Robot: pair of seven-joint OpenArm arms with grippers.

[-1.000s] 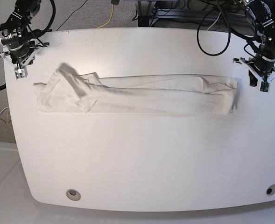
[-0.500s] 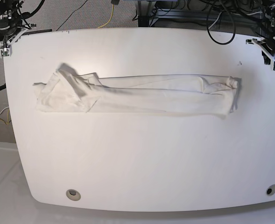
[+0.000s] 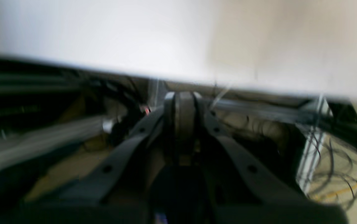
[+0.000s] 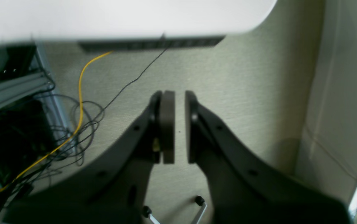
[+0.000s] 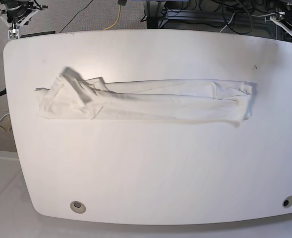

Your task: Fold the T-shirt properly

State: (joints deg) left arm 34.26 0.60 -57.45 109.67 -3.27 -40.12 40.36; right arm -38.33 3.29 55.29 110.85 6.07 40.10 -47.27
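The shirt [image 5: 146, 101] lay limp, soft, best pinched at its ends; left pincer [image 3: 183, 116] clenched empty, right pincer [image 4: 178, 124] slightly parted, empty.

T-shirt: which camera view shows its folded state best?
The base view. There the T-shirt lies whole as a long folded band across the white table, plain side up, both ends bunched. The left wrist view is blurred and shows no shirt; the right wrist view shows only table edge and floor.
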